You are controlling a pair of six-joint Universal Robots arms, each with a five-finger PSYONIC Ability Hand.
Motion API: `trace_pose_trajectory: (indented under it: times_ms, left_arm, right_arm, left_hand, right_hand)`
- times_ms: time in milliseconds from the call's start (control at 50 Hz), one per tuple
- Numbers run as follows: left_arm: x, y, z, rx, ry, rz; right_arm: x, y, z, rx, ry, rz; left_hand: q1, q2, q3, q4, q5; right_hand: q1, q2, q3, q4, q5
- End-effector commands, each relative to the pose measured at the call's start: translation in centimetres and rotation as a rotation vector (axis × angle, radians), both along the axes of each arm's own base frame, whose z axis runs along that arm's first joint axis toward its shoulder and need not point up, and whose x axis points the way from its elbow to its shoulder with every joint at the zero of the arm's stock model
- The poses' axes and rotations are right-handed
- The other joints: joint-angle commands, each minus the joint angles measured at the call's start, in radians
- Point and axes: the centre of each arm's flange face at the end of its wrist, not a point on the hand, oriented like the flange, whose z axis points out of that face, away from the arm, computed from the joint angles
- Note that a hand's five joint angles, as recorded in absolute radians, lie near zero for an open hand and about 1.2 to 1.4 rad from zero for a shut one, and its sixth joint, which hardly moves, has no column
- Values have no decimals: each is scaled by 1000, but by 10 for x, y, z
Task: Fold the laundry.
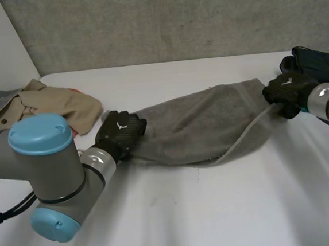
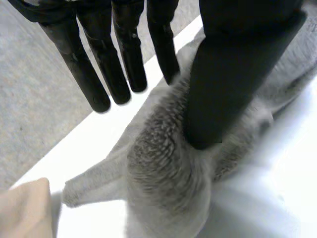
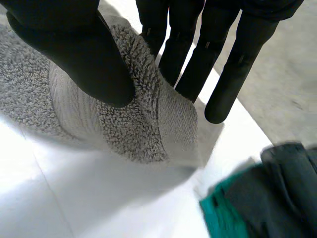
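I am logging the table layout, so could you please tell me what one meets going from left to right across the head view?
Beige garment → left hand → grey towel, pinched at each end by a hand → right hand → dark garment.

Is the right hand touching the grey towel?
Touching. Right wrist view: the right hand pinches the grey towel at its end, between thumb and fingers.
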Motion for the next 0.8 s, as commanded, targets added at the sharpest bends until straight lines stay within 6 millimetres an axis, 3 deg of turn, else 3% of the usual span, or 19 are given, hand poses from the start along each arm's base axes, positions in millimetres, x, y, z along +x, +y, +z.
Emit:
trace_pose_trajectory:
  times_ms: [20, 180, 400, 620, 800]
  left_arm:
    - [10, 0, -7, 113, 13, 25]
    - [43, -7, -5, 264, 77, 100]
    - [74, -8, -17, 337, 100, 137]
    - [78, -27, -26, 263, 158, 74]
    - [69, -42, -51, 235, 118, 33]
  right_arm:
    - [-41, 7, -12, 69, -175, -228]
    - [-55, 13, -35, 136, -267, -318]
    - [-57, 15, -43, 125, -277, -324]
    - [-57, 18, -47, 141, -276, -327]
    - [-57, 21, -50, 156, -276, -328]
  left_hand:
    - [-245, -280, -284, -279, -282]
    - [-225, -259, -264, -259, -262]
    - [-204, -239, -243, -238, -241]
    - [-184, -218, -222, -217, -220]
    - [-13, -48, -52, -47, -50]
  right_hand:
    - [291, 221, 215, 203, 244]
    - [291, 221, 215, 203, 244]
    - [291, 221, 215, 203, 244]
    - [291, 221, 215, 203, 244]
    - [291, 221, 215, 203, 244]
